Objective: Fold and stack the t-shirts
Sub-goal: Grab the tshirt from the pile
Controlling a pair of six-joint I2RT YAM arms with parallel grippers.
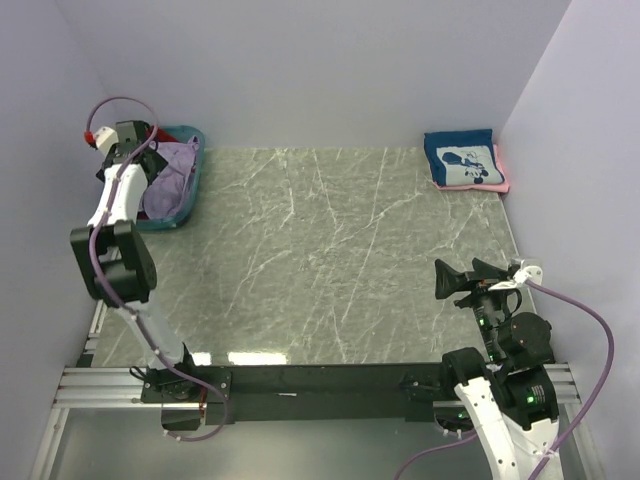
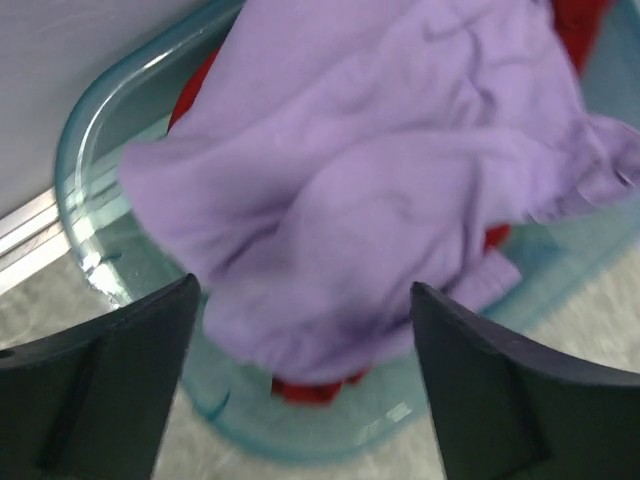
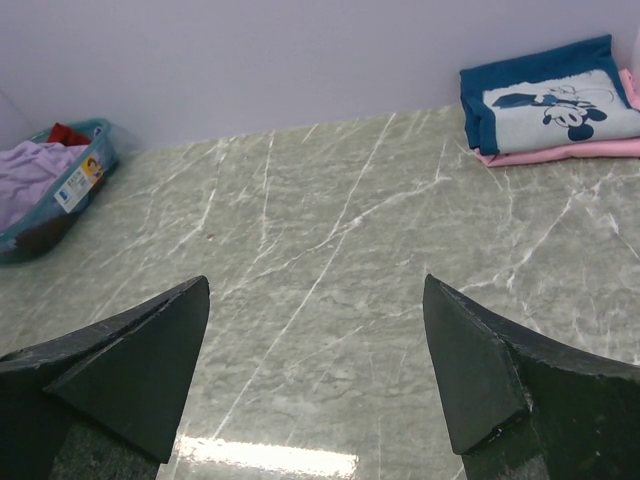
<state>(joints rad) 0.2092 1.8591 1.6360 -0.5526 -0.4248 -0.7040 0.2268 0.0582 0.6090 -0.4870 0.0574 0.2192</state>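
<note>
A crumpled lavender t-shirt [image 1: 172, 170] [image 2: 380, 170] [image 3: 30, 170] lies on top of a red t-shirt [image 2: 315, 388] [image 3: 65, 133] inside the teal tub [image 1: 190, 195] [image 2: 90, 130] at the table's far left. My left gripper [image 1: 148, 152] [image 2: 305, 290] hovers open just over the lavender cloth, with nothing between its fingers. A folded navy t-shirt with a white graphic [image 1: 460, 160] [image 3: 545, 100] rests on a folded pink t-shirt [image 1: 502, 172] [image 3: 560, 152] at the far right corner. My right gripper [image 1: 465, 272] [image 3: 315, 290] stands open above bare table near the right front.
The marble table [image 1: 320, 250] is boxed in by pale walls at the back and on both sides. The tub sits against the left wall. A dark rail with both arm bases [image 1: 320, 385] runs along the near edge.
</note>
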